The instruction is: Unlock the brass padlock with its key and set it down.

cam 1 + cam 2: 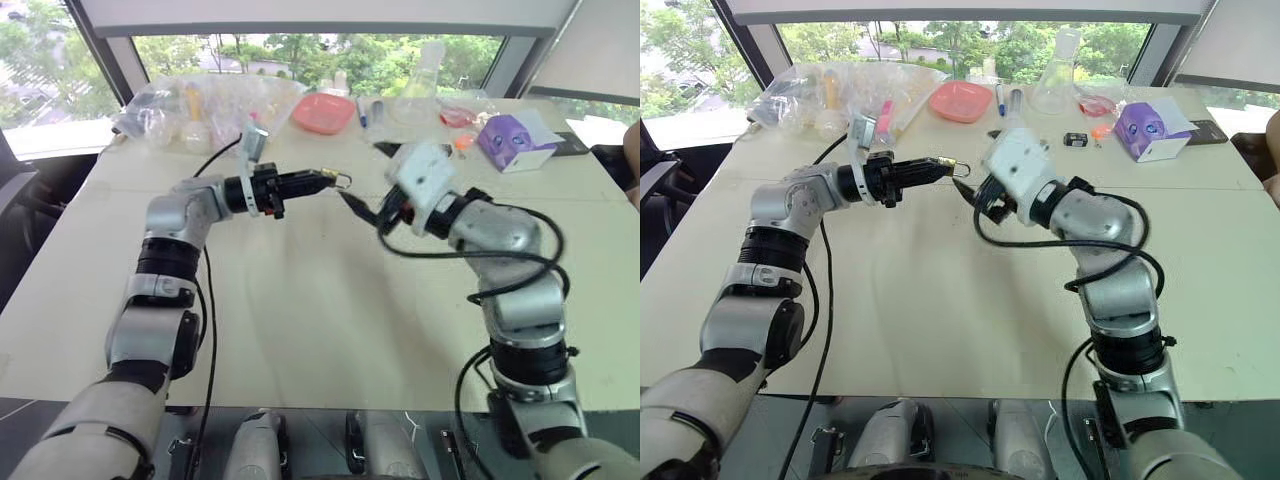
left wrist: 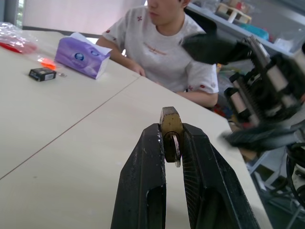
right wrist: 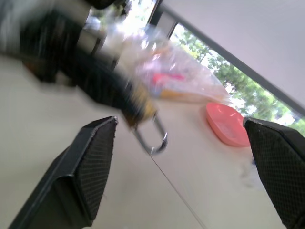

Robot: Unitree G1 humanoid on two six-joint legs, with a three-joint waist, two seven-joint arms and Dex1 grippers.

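Left gripper (image 2: 171, 143) raised above the bench (image 1: 300, 330), fingers clamped on the brass padlock (image 2: 170, 128); silvery shackle (image 1: 343, 181) juts past the fingertips toward the right arm. Right gripper (image 3: 181, 167) just beside it, fingers spread wide, holding nothing. Key not made out. Farther back: pink tray (image 1: 323, 112), purple tissue box (image 1: 515, 140), clear bags (image 1: 200, 105).

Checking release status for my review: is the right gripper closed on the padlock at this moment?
No. The right gripper has its jaws spread wide and empty, while the brass padlock sits clamped in the left gripper.
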